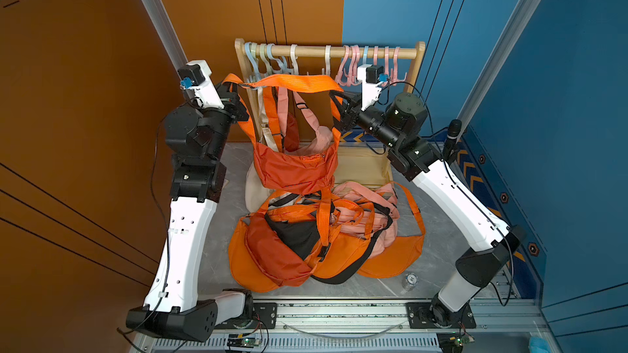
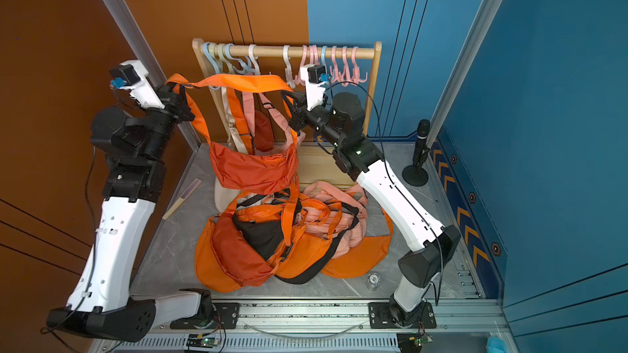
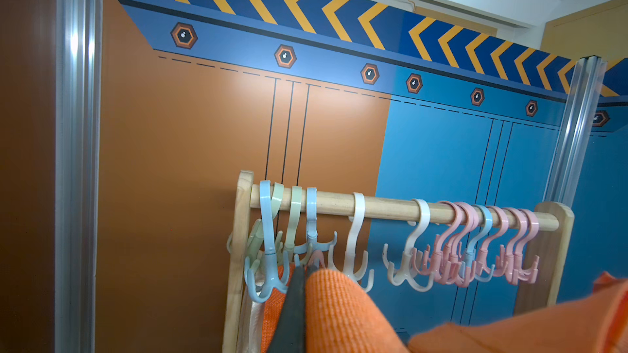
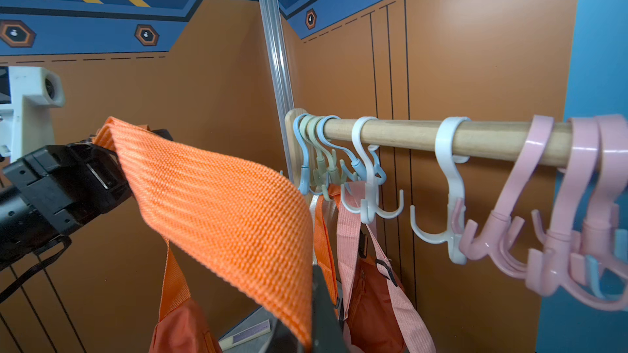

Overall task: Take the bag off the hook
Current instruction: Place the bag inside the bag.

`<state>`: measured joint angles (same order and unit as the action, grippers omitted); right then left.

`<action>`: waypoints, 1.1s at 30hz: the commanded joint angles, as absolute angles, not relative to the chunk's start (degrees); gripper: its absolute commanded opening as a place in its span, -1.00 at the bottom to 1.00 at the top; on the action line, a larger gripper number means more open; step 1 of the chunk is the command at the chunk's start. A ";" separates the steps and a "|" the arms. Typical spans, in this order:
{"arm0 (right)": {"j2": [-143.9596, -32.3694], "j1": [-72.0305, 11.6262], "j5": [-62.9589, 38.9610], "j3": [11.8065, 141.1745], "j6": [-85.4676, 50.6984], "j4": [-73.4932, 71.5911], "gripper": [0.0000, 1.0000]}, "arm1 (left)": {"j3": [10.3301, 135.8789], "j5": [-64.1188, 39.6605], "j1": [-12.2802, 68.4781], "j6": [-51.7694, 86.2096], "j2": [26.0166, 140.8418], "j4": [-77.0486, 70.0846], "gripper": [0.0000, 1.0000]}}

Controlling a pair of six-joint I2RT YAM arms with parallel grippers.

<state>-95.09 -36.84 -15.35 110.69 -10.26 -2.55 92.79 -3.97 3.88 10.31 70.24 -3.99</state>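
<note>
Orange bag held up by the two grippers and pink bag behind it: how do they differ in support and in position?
The orange bag hangs from its strap, pinched at each end by the shut left gripper and right gripper; the pink bag hangs its strap on a light blue hook. The orange bag is nearer the arms, in full view; the pink bag is behind it, partly hidden. Both hang by their straps.

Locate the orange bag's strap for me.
In both top views the strap stretches between the left tool and right tool, in front of the wooden rail.
</note>
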 commanded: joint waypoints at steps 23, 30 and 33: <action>-74.37 -61.68 -7.38 89.32 3.14 1.28 -1.00 | 77.07 22.57 8.42 -6.96 34.54 16.58 -1.00; -71.20 -66.11 -4.94 77.91 -0.84 -6.44 -1.00 | 70.74 34.26 11.34 -14.76 26.61 18.27 -1.00; -70.56 -66.52 -3.05 73.41 -1.99 -8.11 -1.00 | 67.73 36.39 13.22 -18.05 25.12 19.17 -1.00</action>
<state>-72.51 -66.46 -6.87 76.14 0.36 -3.31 69.65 29.10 12.16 -12.80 25.76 17.96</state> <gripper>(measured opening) 0.048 0.046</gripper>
